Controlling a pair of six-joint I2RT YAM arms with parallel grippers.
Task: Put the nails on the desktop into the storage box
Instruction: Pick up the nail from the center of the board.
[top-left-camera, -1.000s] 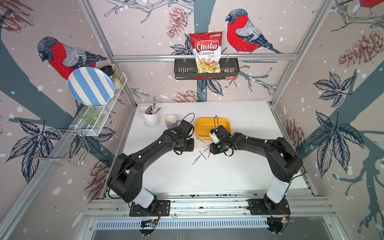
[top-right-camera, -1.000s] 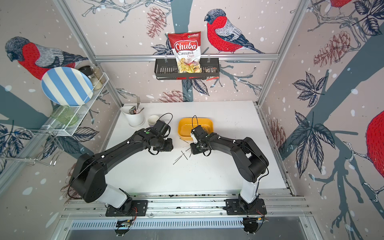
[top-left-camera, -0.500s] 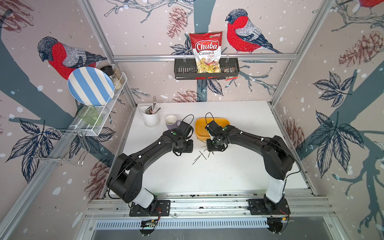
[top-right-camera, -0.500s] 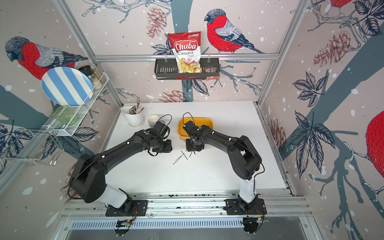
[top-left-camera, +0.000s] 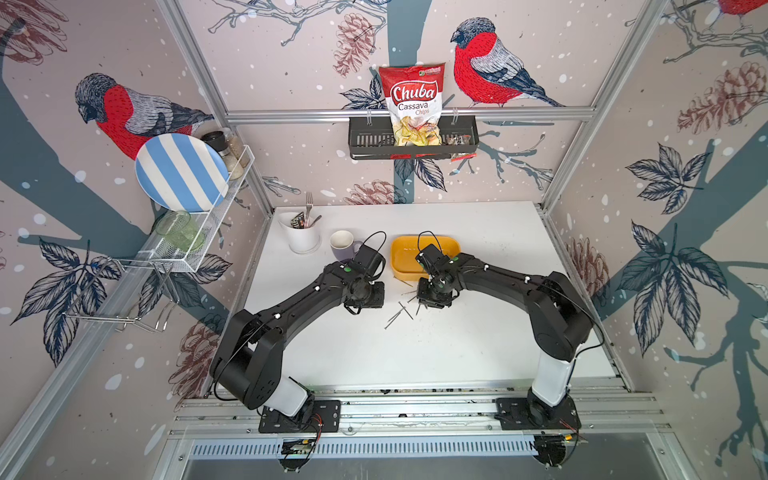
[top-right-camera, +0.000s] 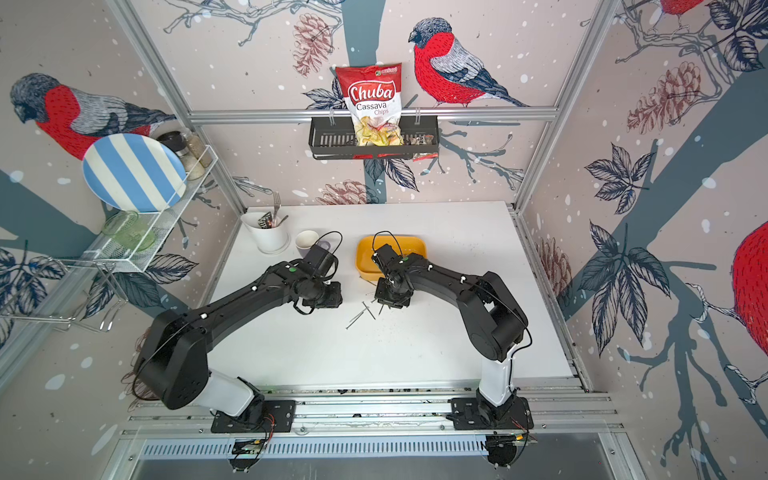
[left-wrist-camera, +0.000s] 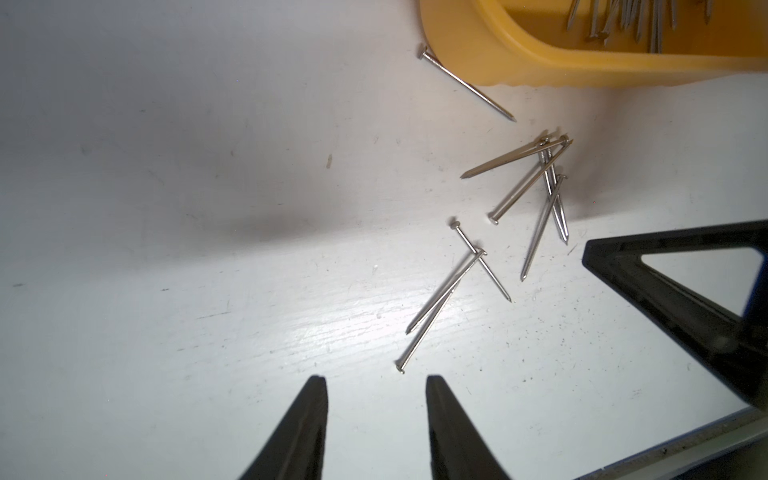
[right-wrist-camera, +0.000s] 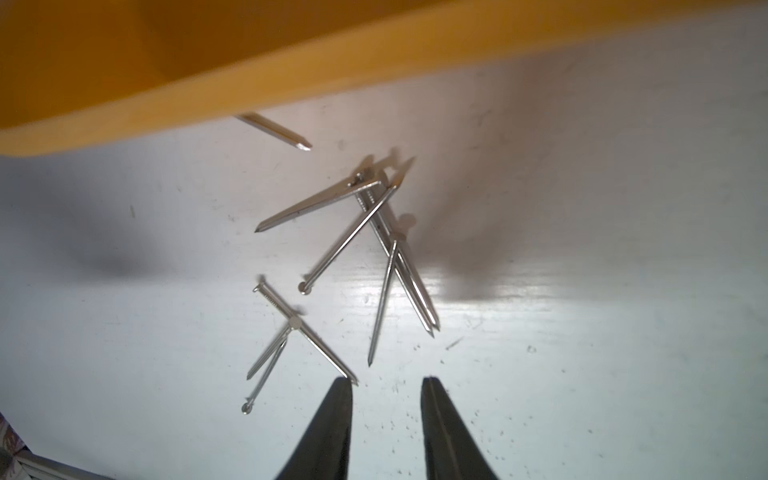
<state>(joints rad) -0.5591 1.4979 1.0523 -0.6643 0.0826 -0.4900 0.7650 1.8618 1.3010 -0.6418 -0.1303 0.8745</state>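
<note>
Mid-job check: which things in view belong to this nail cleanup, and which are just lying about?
Job: loose nails on the desktop; yellow storage box, some nails already inside; left gripper and right gripper, both open, empty.
Bystanders: utensil holder, mug, chips bag, striped plate, wall basket.
</note>
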